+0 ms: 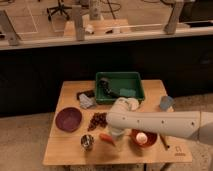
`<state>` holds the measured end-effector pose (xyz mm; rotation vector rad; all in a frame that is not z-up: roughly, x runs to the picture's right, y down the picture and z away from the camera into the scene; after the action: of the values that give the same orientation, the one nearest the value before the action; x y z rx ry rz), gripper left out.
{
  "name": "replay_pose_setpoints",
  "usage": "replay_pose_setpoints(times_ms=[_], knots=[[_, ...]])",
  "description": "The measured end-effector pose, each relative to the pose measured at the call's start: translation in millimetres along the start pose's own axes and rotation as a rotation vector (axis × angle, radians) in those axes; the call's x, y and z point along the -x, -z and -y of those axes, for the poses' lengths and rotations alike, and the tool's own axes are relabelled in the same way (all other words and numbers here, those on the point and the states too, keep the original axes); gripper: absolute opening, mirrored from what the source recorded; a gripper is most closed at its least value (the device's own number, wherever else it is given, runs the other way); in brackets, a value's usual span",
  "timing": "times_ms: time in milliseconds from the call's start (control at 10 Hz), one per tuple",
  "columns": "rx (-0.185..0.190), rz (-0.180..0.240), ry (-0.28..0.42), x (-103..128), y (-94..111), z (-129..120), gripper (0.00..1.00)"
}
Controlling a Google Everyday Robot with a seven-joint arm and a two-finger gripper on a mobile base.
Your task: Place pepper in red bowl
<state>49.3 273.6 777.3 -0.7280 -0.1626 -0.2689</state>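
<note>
At the left of the wooden counter (65,154) sits a dark purple bowl (68,119), with a small steel cup (87,141) near it. The pepper (105,137) lies on the counter just right of the cup. The hand (115,141) is down at the pepper's right end; its grip cannot be told. Next comes the red bowl (136,143), holding a pale round thing (142,137). A corner mark (182,154) is unreadable.

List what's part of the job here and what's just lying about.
Job: pepper; red bowl; gripper, low by the pepper, beside the red bowl.
Lying about: purple bowl; steel cup; dark fruit bunch; green bin.
</note>
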Motion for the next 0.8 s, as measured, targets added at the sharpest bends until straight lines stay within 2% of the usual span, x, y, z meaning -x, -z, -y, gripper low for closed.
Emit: replay_pose_setpoints(times_ms=[300, 800], knots=[[0.008, 0.021, -0.023, 3.9, -7.9, 2.3, 0.80], [0.022, 0.009, -0.044, 7.1, -13.5, 3.0, 0.80]])
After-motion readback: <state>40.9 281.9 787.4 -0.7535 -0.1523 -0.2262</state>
